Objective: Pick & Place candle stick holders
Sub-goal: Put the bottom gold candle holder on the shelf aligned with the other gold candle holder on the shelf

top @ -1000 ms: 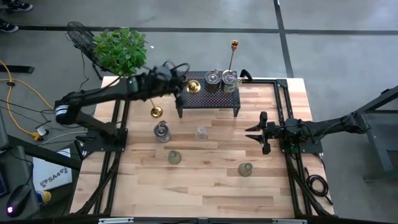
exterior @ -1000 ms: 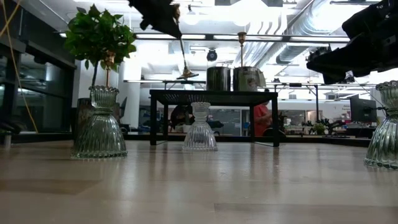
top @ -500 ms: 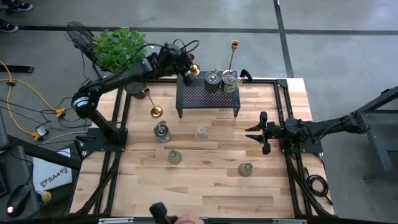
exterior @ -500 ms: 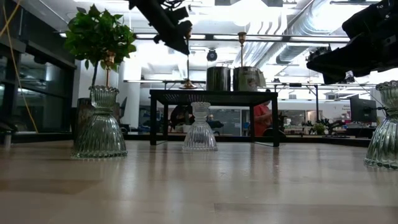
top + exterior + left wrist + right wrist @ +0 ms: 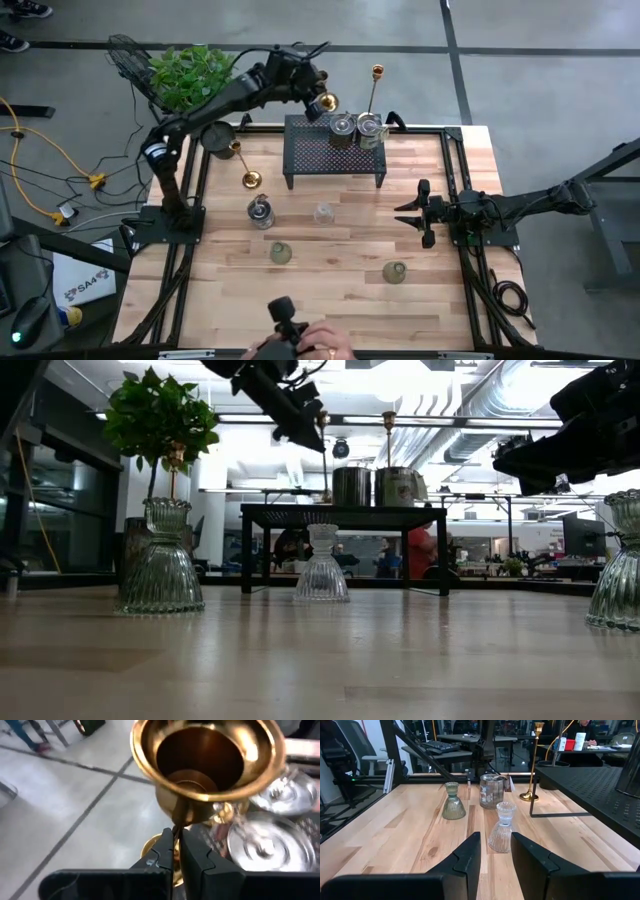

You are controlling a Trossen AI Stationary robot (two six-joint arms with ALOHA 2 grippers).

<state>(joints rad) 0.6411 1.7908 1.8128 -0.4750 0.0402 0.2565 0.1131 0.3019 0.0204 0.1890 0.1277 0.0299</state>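
Note:
My left gripper reaches over the far edge of the black mesh rack and is shut on a slim gold candlestick. Its base is at the rack's far edge; I cannot tell whether it touches. A second gold candlestick and two silvery cups stand on the rack. A third candlestick stands on the table by its round base. A silvery cup, a clear glass cup and two greenish cups stand on the table. My right gripper hovers open at the right. My left gripper pinches the candlestick's thin stem between its two fingers, just below the top cup. The fingers slant down from the table's left and lie across the stem. The candlestick hangs about upright below the fingers.
A leafy plant in a round black pot stands at the far left beside the left arm. A person's hand holds a dark object at the table's near edge. Bare wood lies between the cups and the right gripper.
My left gripper, shut on the gold candlestick, has carried it from over the rack's left part toward the table's far edge and a little to the right. The candlestick has stayed about upright. A person's hand has come in at the near edge.

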